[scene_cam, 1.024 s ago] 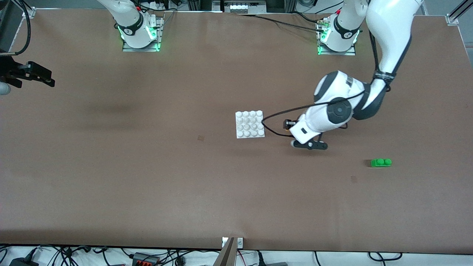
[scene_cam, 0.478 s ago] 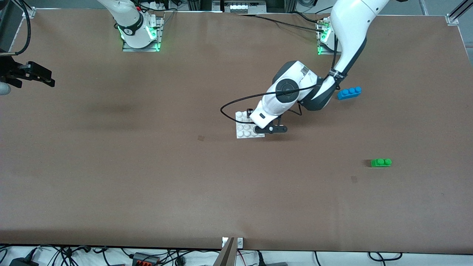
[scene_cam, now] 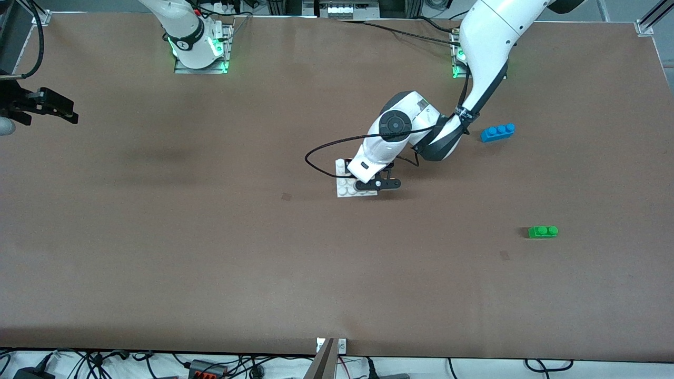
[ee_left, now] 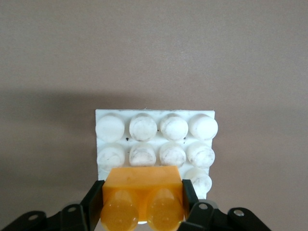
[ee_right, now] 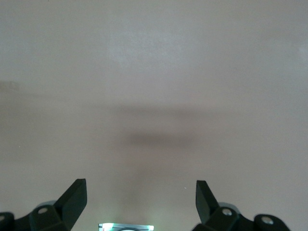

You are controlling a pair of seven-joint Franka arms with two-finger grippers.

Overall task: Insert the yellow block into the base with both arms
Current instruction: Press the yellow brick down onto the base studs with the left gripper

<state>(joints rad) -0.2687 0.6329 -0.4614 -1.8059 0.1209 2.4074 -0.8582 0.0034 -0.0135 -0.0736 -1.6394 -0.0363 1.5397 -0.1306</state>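
Your left gripper [ee_left: 142, 209] is clamped on the yellow block [ee_left: 142, 196], one black finger on each side, studs facing the wrist camera; it hangs over the base [scene_cam: 347, 184], towards the edge of the plate that faces the arms' mounts; whether block and studs touch, you cannot tell from these views. The base lies flat on the table [scene_cam: 210, 252] near its middle; from it, the blue brick [scene_cam: 497, 132] sits at about two o'clock in the front view, the green brick [scene_cam: 543, 231] at about four o'clock, both well apart from it. Your right gripper [ee_right: 141, 198] waits at the right arm's end of the table, at nine o'clock in the front view, fingers spread wide over bare tabletop, holding nothing.
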